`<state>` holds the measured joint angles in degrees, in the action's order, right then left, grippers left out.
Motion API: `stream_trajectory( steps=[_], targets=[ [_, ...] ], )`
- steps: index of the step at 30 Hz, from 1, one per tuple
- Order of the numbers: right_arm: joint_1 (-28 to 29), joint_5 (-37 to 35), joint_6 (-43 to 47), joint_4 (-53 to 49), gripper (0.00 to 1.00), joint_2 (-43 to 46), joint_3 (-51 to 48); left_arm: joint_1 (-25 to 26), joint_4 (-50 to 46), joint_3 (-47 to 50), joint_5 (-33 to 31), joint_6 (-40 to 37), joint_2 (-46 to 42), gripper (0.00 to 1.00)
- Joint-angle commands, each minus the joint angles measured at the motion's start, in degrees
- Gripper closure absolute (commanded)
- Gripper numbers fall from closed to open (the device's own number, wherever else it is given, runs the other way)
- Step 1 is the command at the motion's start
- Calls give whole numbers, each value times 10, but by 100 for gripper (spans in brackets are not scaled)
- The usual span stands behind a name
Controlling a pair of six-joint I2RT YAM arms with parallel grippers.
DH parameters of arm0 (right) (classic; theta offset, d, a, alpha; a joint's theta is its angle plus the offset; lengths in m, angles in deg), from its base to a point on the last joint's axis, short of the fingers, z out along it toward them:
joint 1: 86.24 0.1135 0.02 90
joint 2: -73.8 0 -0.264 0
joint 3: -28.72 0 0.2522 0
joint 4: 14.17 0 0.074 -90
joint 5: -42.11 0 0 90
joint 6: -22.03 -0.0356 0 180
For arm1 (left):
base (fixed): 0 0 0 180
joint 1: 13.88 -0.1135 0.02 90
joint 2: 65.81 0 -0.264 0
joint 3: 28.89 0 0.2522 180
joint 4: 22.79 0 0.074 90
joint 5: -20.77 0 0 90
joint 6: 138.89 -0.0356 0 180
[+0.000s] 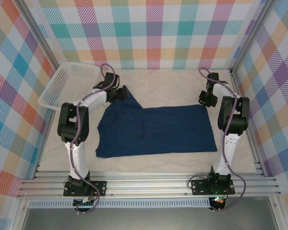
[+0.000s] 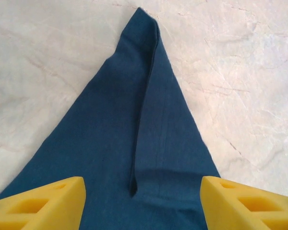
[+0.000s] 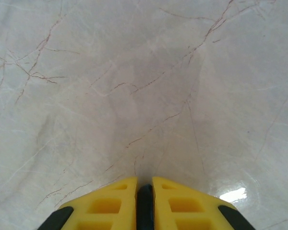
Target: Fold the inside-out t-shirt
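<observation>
navy cloth lies between the left jaws, which stand wide open: their two yellow fingers sit well apart at either side of the inside-out t-shirt and pinch nothing. the cloth passes under the gap, with a lengthwise crease running up its middle. the right jaws are closed almost completely, their two yellow fingers side by side over bare marble worktop. only a thin dark sliver shows between them, and i cannot tell whether that is cloth or shadow.

counted: one t-shirt, one white mesh basket, two arms, two pairs of jaws, two fingers on each pair.

from above, the t-shirt lies flat in the middle of the worktop. its long axis runs from the left edge towards the right edge, in line with the near edge. its broader end faces the left edge and its straight, narrower end faces the right edge. its far-left corner is drawn out into a narrow peak pointing at the far edge, and the left arm has its jaws over that peak. the right arm has its jaws just beyond the shirt's far-right corner. the basket sits at the far-left corner of the worktop, apart from the shirt.
</observation>
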<state>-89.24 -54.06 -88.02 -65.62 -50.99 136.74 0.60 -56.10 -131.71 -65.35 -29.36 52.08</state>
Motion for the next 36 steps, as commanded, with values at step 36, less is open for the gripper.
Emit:
stream_trajectory(
  steps=[36],
  targets=[
    [3,31,27,-4,92,-10,15,-8,-287,-549,-112,-100,306,37]
  ],
)
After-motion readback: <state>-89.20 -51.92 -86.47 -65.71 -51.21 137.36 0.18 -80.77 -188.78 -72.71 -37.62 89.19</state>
